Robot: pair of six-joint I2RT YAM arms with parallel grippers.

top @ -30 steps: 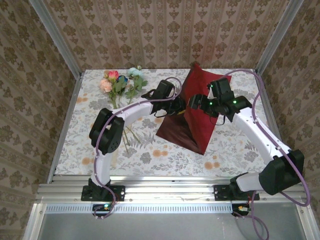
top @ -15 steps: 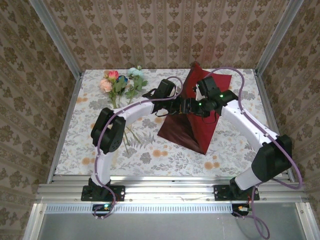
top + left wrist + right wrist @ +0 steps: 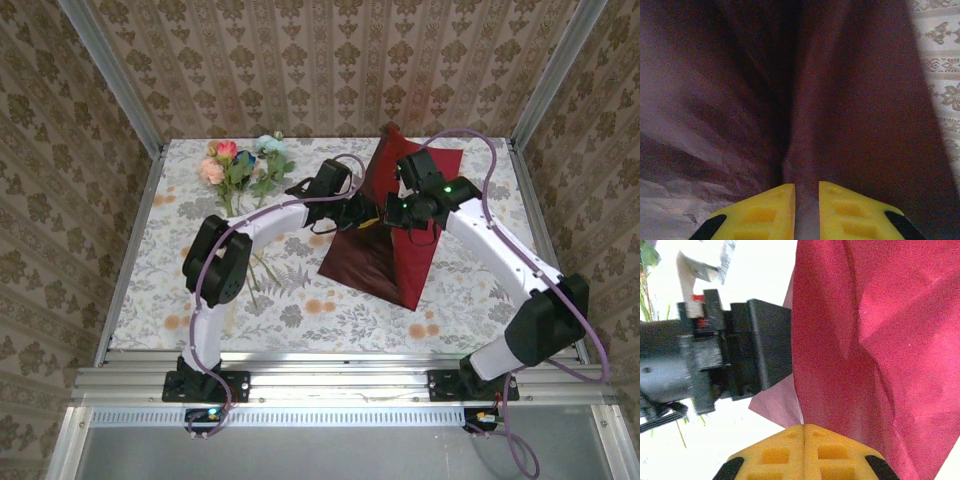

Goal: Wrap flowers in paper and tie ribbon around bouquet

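While both claws meet at the paper (image 3: 405, 255), I judge that the wrapping has hardly begun. My left claw (image 3: 806, 194) is slightly open at the dark side of the sheet, with nothing squeezed between its yellow tips. My right claw (image 3: 804, 432) is shut tight. The red edge runs right into its tips, so I think it pinches the sheet. My right claw holds the paper up like a little tent, in the middle of the table (image 3: 300, 310) and a bit to the right. The flowers (image 3: 238, 163) lie at the far left, well apart from the paper. Putting the flowers on the sheet, rolling it up and tying the ribbon are all left to do.
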